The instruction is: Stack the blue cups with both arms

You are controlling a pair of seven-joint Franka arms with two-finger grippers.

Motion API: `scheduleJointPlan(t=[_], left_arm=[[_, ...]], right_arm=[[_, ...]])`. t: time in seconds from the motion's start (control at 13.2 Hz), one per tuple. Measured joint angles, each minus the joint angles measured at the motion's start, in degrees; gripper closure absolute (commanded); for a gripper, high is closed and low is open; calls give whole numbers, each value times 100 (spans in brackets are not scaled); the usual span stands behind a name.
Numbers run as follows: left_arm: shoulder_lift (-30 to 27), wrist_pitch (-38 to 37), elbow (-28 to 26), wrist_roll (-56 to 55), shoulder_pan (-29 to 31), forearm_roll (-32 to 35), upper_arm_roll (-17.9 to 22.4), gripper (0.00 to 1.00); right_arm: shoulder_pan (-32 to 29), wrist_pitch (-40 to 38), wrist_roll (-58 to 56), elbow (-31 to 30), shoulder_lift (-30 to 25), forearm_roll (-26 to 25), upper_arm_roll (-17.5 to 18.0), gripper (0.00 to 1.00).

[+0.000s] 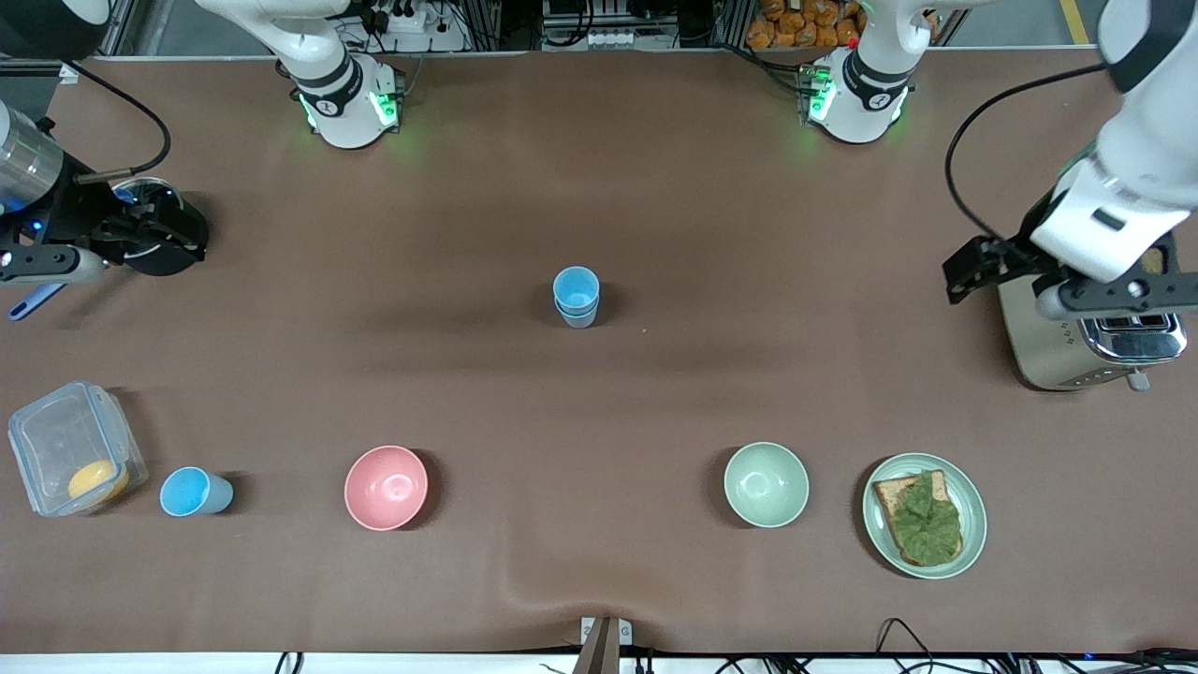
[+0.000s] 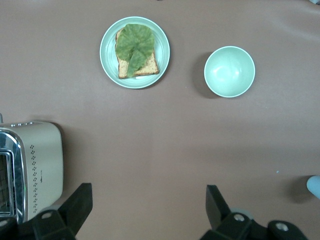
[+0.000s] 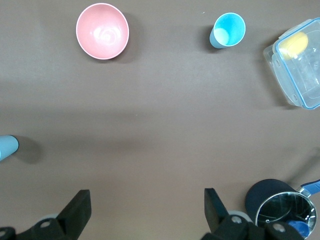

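Note:
Two blue cups (image 1: 576,296) stand nested one in the other at the middle of the table. Their edge shows in the left wrist view (image 2: 314,186) and in the right wrist view (image 3: 7,147). A single blue cup (image 1: 194,491) (image 3: 227,30) stands upright between the clear box and the pink bowl. My left gripper (image 1: 973,267) (image 2: 147,207) is open and empty, up beside the toaster. My right gripper (image 1: 140,234) (image 3: 145,207) is open and empty, up beside the black pot.
A pink bowl (image 1: 386,487) and a pale green bowl (image 1: 766,484) sit nearer the camera than the stack. A plate with toast and lettuce (image 1: 924,515), a toaster (image 1: 1090,346), a clear lidded box (image 1: 70,449) and a black pot (image 1: 159,234) stand at the table's ends.

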Motion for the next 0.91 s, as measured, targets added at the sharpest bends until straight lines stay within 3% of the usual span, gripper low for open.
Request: scheduleJointPlan(t=[0.23, 0.91], left_arm=[[-238, -141, -154, 11, 0, -34, 56, 0], [-260, -190, -157, 11, 110, -34, 114, 0]], right_arm=[[0, -9, 0, 59, 0, 0, 0, 0], [0, -148, 1, 106, 0, 0, -2, 0]])
